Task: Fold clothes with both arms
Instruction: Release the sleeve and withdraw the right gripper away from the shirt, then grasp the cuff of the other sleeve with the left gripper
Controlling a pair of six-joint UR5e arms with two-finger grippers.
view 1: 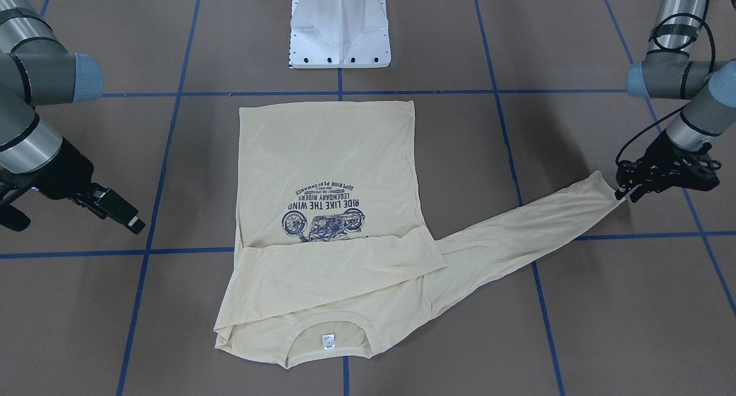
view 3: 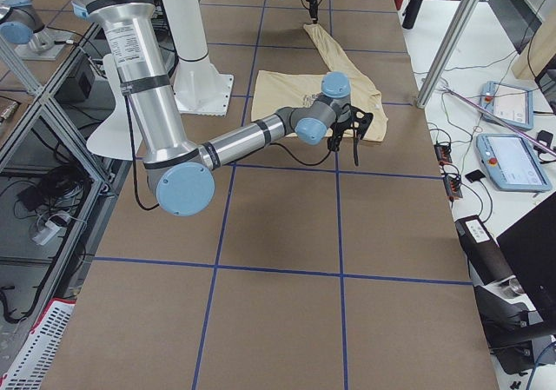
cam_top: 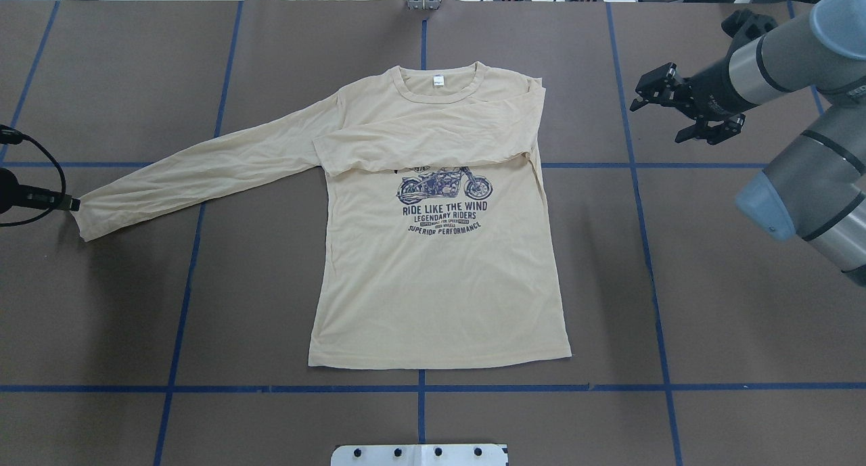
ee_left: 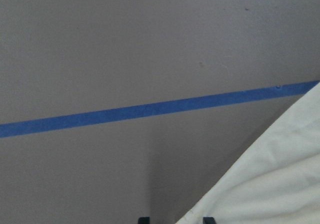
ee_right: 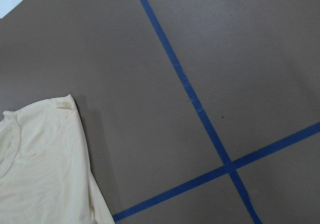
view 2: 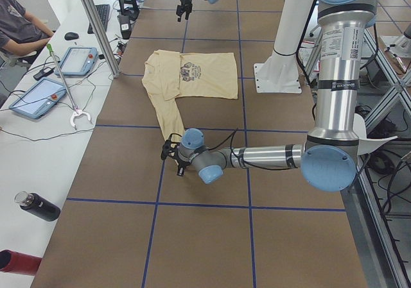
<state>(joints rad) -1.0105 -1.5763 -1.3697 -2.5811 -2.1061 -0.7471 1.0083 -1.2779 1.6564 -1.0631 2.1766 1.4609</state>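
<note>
Nearest, the white pedestal [cam_top: 419, 454] stands on a brown tabletop [cam_top: 710, 304] gridded with blue tape [cam_top: 541, 388]. Beyond it the yellow T-shirt [cam_top: 440, 283] lies flat, print up, one sleeve folded across the chest. The left tool [view 1: 625, 195] sits at the outstretched sleeve's cuff [view 1: 601, 183], fingers slightly apart about its edge; the right tool [cam_top: 666, 114] hovers spread, clear of the shirt. Farther off, tablets [view 2: 38, 99] line a second, white tabletop [view 2: 38, 166].

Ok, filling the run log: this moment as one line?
pale yellow long-sleeved T-shirt: one sleeve folded over chest | left gripper: closing on outstretched cuff | right gripper: open, off shirt
</note>
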